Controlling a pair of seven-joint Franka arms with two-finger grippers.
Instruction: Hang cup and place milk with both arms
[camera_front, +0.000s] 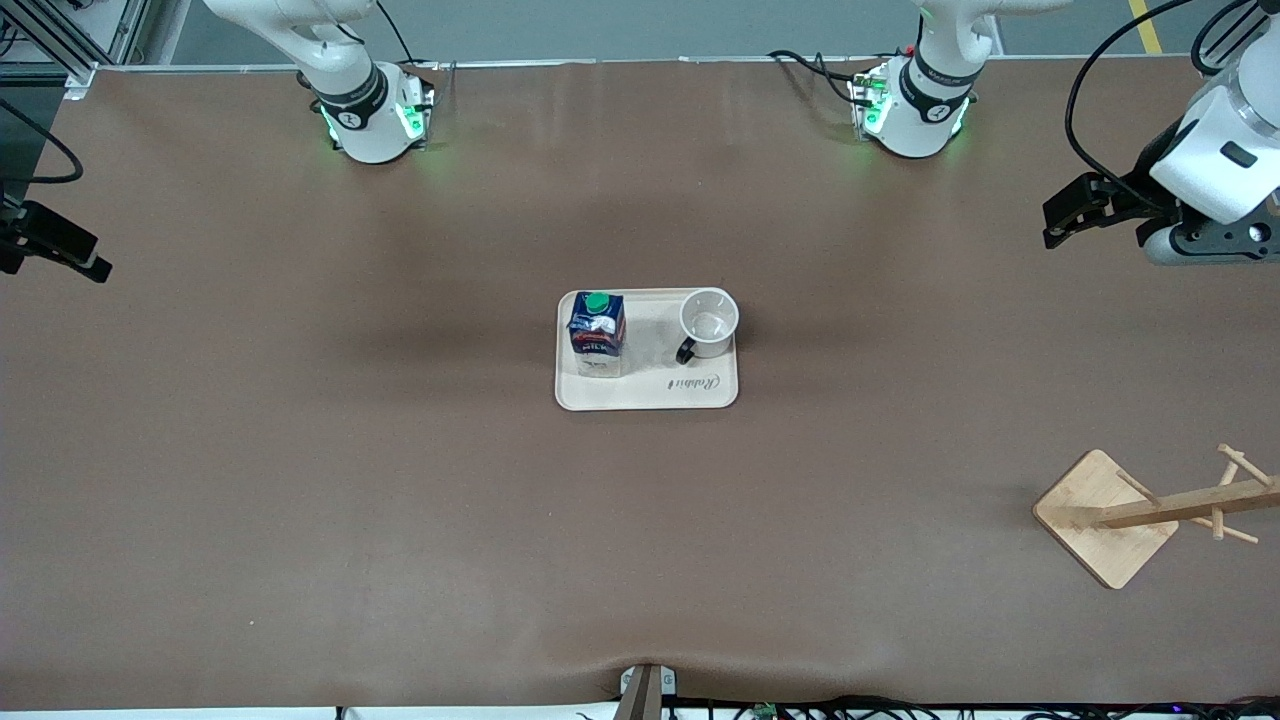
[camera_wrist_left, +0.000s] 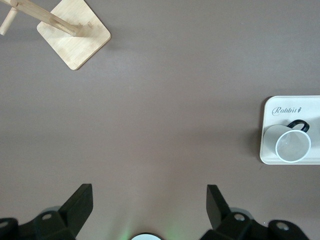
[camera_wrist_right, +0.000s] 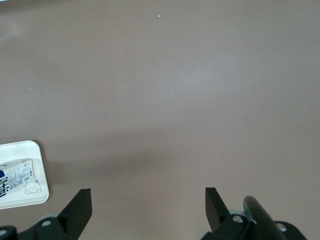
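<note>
Brown table (camera_front: 400, 480) bears tray (camera_front: 646, 392); left claw (camera_wrist_left: 150, 205), right claw (camera_wrist_right: 148, 207) gape wide.

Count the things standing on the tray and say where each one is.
2. The milk carton stands upright at the tray's end toward the right arm; the white cup stands beside it, toward the left arm's end. Nothing else shows there.

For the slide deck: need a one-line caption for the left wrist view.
Left gripper, fingers open, over bare table; cup upright on tray, wooden rack at upper left.
</note>
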